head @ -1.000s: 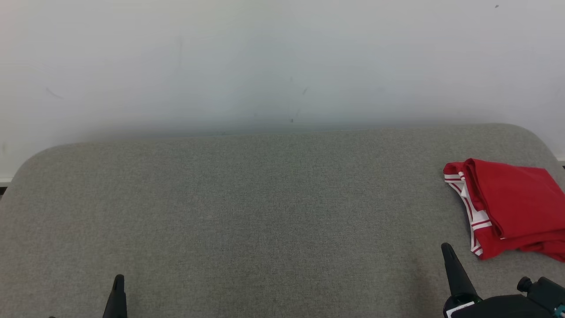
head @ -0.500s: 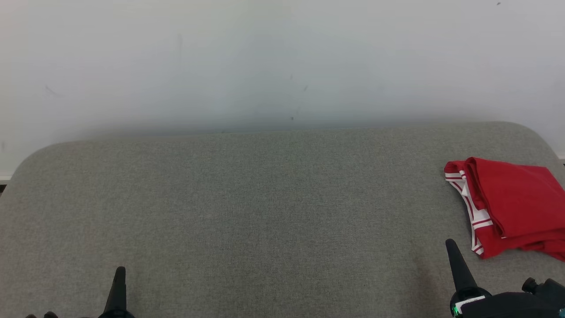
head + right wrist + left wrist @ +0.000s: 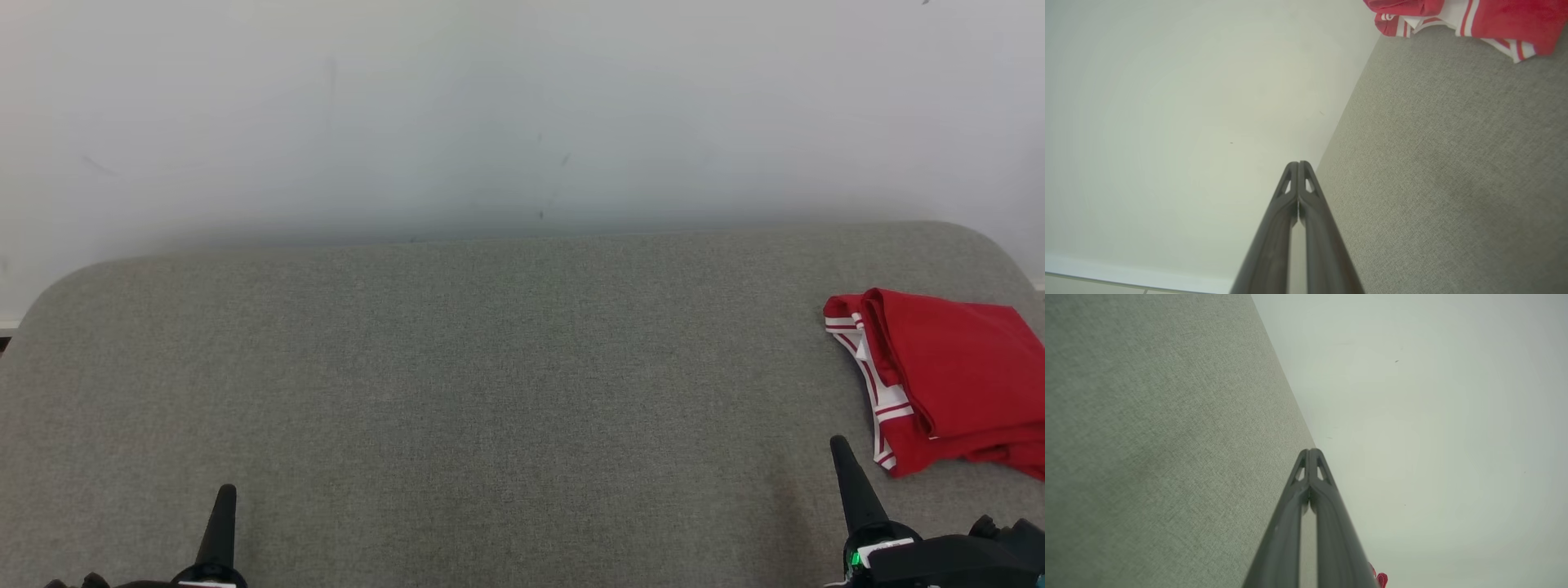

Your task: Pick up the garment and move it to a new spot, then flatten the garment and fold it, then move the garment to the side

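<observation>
Currently the garment (image 3: 951,371) lies in a loose folded bundle at the far right of the grey fabric surface (image 3: 490,384), partly cut off by the right edge of the head view. It appears to be light, soft red cloth with white-striped trim (image 3: 888,410). It will likely sag, unfold and drag when lifted, and it cannot break. A pinch through the stacked layers at the near left corner, beside the trim, should hold better than a single loose edge. The right gripper (image 3: 841,453) rests near that corner, apart from the cloth, fingers pressed together and holding nothing. The left gripper (image 3: 224,502) sits well apart at the lower left, likewise closed and empty. Nothing stands between either gripper and the garment. The pale wall (image 3: 490,106) borders the surface's far edge.
</observation>
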Robot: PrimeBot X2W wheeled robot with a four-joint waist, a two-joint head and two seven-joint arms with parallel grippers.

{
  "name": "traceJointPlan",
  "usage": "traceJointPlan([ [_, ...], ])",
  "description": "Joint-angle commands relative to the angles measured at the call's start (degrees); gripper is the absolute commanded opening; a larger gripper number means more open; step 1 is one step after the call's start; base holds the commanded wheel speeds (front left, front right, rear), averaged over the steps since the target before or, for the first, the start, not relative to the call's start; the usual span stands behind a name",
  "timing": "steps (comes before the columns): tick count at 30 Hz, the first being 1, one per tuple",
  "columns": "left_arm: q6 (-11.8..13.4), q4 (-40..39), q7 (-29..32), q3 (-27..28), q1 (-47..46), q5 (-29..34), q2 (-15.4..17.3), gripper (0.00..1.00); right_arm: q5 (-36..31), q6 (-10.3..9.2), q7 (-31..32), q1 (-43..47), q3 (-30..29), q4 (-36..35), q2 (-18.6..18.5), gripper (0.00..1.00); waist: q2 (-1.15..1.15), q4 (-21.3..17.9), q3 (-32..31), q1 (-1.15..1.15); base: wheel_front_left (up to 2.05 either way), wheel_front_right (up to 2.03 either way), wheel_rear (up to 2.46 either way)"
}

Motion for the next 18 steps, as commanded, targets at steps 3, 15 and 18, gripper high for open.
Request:
traceJointPlan([
  [3,-0.6,0.0,0.8,0.6,-1.5,-2.3,-0.2,0.00,2.7,-0.08,-0.2,-0.9,-0.2,0.0,-0.5,0.00,0.00,0.0,0.1,0.00,0.00,0.00,0.00],
  [15,-1.2,0.6,2.5,1.5,-2.4,-7.1,-0.7,0.00,8.7,-0.09,-0.5,-1.7,-0.3,0.7,-0.6,0.00,0.00,0.0,0.4,0.00,0.00,0.00,0.00],
  [18,-1.3,0.7,2.7,1.6,-2.5,-7.9,-0.8,0.00,9.6,-0.09,-0.5,-1.7,-0.3,0.9,-0.7,0.00,0.00,0.1,0.5,0.00,0.00,0.00,0.00],
])
